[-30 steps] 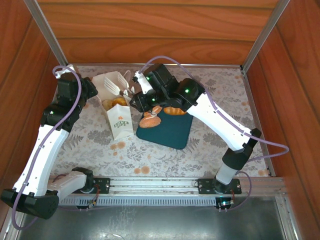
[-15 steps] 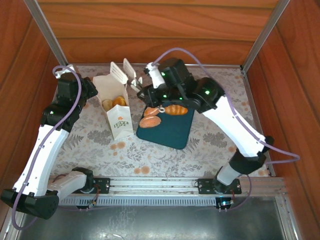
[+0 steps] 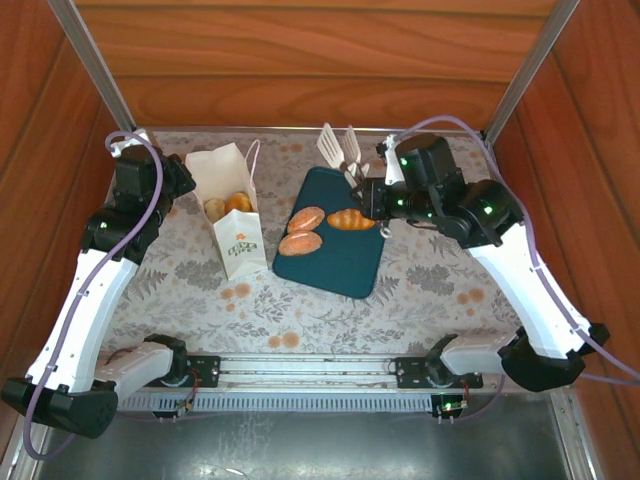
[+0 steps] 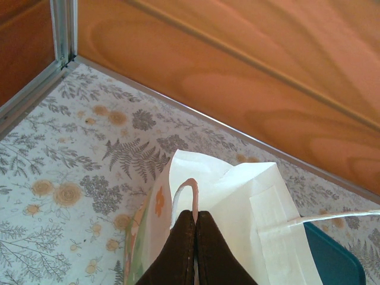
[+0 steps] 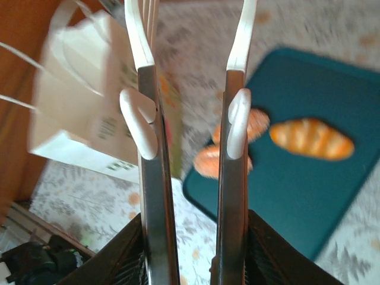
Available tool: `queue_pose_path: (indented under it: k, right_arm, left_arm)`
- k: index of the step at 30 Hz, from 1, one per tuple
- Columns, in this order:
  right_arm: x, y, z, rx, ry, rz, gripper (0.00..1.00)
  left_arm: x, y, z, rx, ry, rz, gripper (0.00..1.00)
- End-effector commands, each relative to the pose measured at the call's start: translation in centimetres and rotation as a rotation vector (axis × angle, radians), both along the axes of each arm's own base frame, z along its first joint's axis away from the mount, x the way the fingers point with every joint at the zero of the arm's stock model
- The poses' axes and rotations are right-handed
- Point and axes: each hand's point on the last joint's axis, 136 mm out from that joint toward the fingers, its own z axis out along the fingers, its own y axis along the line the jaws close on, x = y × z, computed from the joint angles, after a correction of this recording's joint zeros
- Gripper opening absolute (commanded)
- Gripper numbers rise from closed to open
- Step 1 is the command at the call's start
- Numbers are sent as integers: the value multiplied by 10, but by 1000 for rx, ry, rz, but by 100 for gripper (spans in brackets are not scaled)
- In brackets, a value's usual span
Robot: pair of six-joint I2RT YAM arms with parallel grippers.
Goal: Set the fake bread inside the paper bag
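Fake bread (image 3: 306, 217): three glossy golden-brown rolls lie on the dark teal tray (image 3: 345, 265), at centre of the top view. Two ovals sit close together toward the tray's left edge. One longer braided roll (image 3: 350, 220) sits to their right, apart from them. More rolls (image 3: 228, 205) show inside the mouth of the paper bag (image 3: 240, 245), at least two, one pale and one golden.

Paper bag: white, upright, logo on the front, standing on the desk (image 3: 430, 290) left of the tray, near it but not touching. In the left wrist view, the bag's (image 4: 261, 225) rim fills the lower centre, with a cord handle (image 4: 184, 185) looping up from it.

Left claw (image 3: 185, 180): at the bag's left side in the top view. In its own wrist view, the left claw (image 4: 195, 217) has its dark fingers pressed together on the bag's cord handle.

Right claw (image 3: 362, 194): hangs above the tray's far edge, at upper centre of the top view. In its own wrist view, the right claw (image 5: 191, 24) holds long white-tipped tongs, their arms parallel and partly apart, with nothing between them. The tray (image 5: 332, 196) and three rolls lie blurred beneath.

Desk carries a floral cloth; wooden walls (image 3: 300, 60) enclose it.
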Motion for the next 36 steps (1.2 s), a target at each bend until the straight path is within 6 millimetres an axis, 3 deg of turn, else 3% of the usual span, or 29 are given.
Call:
queue_pose_path:
  k: [1, 6, 12, 22, 36]
  right_arm:
    - [1, 15, -32, 91, 156, -29, 42]
    - [8, 36, -74, 132, 298, -44, 42]
    - [23, 50, -104, 168, 380, -116, 48]
    - [38, 61, -133, 165, 438, -171, 49]
    - [42, 73, -164, 172, 532, -193, 50]
  left_arm:
    - [0, 2, -1, -14, 2, 12, 0]
    - [-2, 2, -2, -12, 1, 13, 0]
    - [-3, 2, -3, -21, 4, 13, 0]
    - [-3, -2, -3, -43, -3, -2, 0]
    - [-2, -2, -5, -42, -6, 0, 0]
